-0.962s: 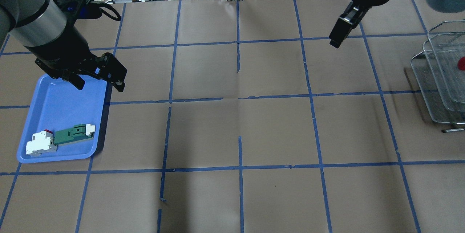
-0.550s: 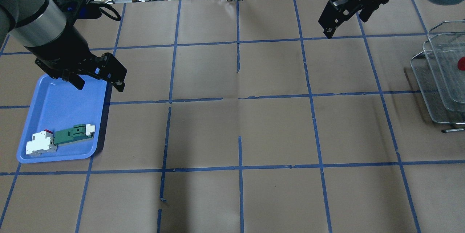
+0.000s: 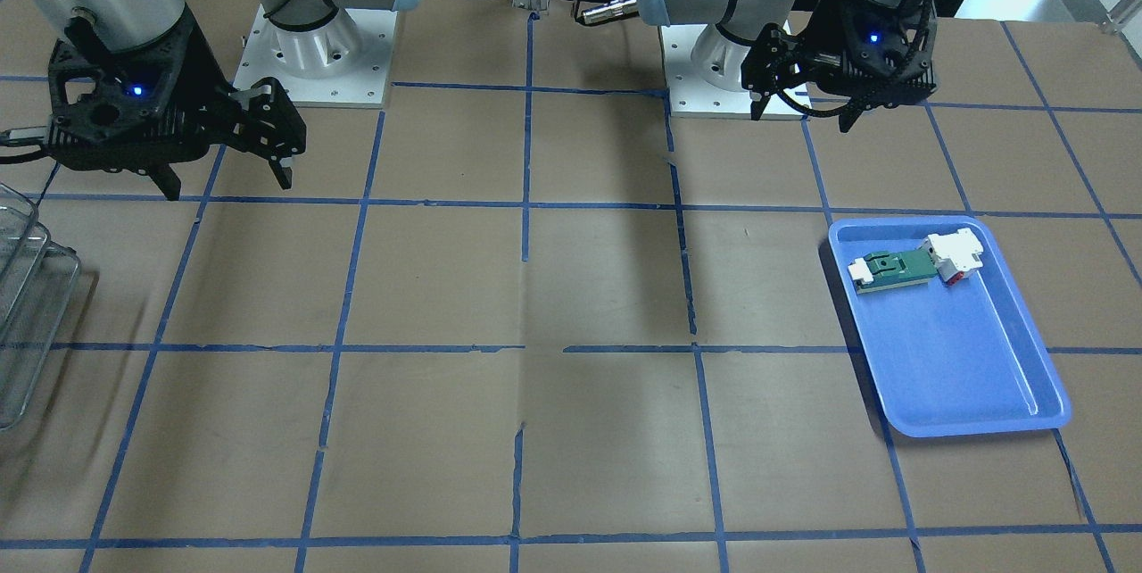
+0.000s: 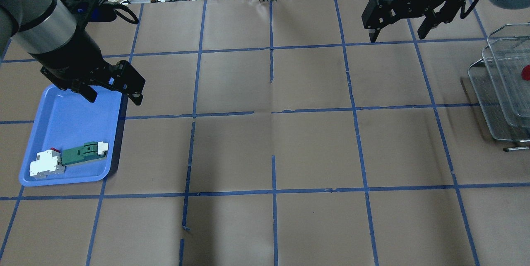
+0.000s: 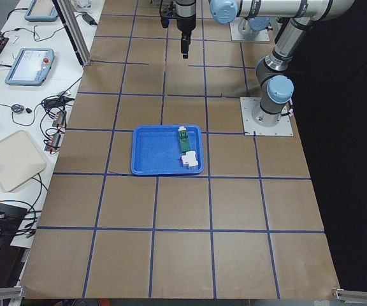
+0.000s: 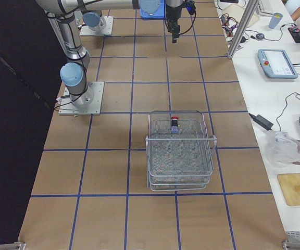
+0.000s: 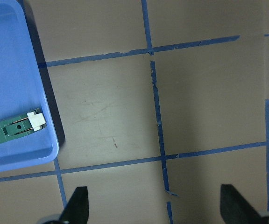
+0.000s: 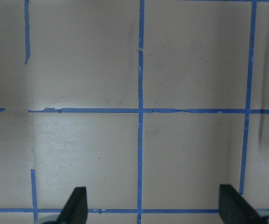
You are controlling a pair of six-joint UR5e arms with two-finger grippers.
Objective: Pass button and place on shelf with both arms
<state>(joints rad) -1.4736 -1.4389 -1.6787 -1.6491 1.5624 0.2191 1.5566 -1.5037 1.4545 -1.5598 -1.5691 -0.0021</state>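
**Right gripper turned about its wrist; button lodged on shelf**

Since the earlier frames the right gripper point(image 4: 398, 36) has been rotated from an edge-on pose to one in which both fingers are shown side by side. The left gripper point(image 4: 114, 99) has not been moved.

Both grippers are seen spread wide with nothing between the fingers. In the right wrist view only taped table is shown beyond the bare fingertips; in the left, also the blue tray's corner with the green-and-white part.

The button point(image 6: 174, 123) is found on the top tier of the shelf point(image 4: 476, 79), near the end that faces the table's middle, with its red head showing.

The placement is therefore judged done. The right gripper is held well apart from the shelf, probably so that the wire tiers are not knocked. The left is hung over the corner of the blue tray point(image 4: 70, 117), where the green-and-white part point(image 4: 83, 154) and a white block point(image 4: 45, 164) are left untouched, being no part of the task.
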